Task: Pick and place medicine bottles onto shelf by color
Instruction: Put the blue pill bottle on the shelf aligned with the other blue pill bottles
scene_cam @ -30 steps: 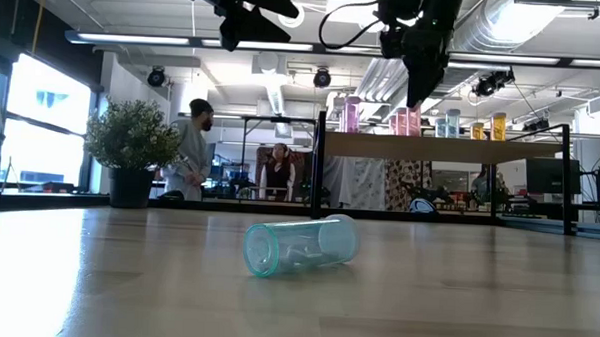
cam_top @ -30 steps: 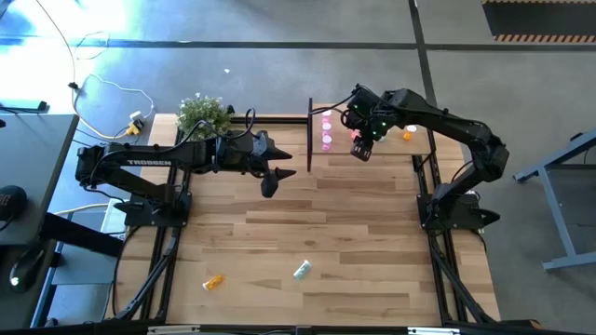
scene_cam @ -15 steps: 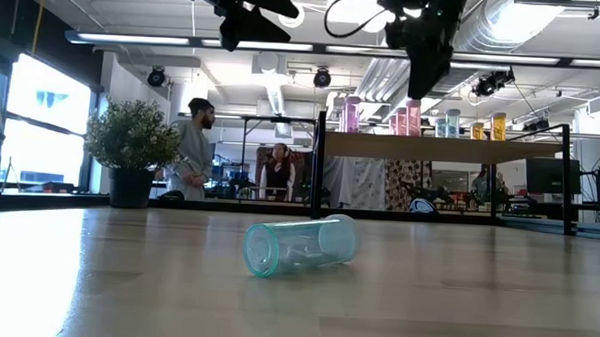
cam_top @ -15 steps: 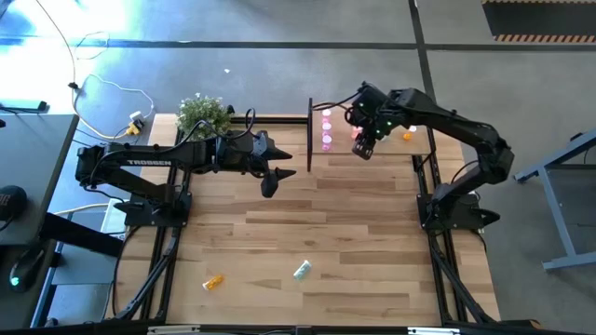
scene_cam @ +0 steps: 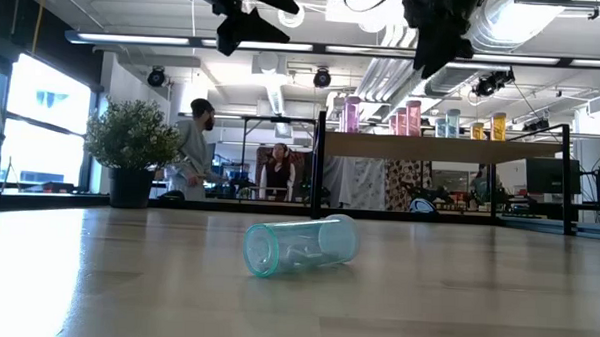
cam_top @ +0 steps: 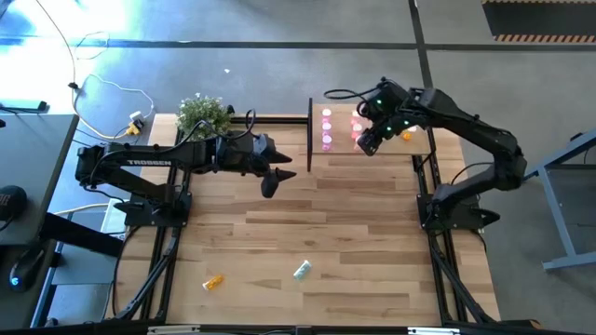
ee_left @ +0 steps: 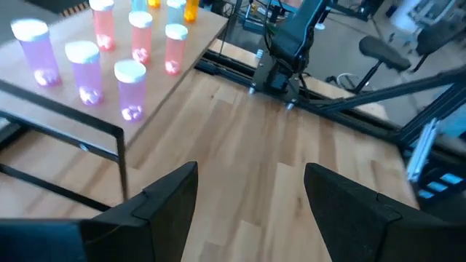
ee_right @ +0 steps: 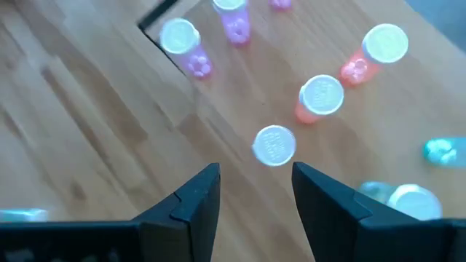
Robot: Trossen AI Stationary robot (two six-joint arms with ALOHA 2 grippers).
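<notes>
— Why are your fingers apart and empty?

— My right gripper (cam_top: pixel 370 145) hangs over the shelf (cam_top: pixel 372 154), where the bottles (ee_right: pixel 274 145) stand grouped by colour. Two more lie at six o'clock: green (cam_top: pixel 302 270), orange (cam_top: pixel 213 280).

— The left?

— My left gripper (cam_top: pixel 272 179) waits open mid-table, arm stretched toward three o'clock.

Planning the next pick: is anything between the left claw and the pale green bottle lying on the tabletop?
Nothing visible blocks it. The left claw hangs open above bare planks, and the pale green bottle lies on its side nearer the front edge, with only open tabletop between them. The orange bottle lies off to one side.
</notes>
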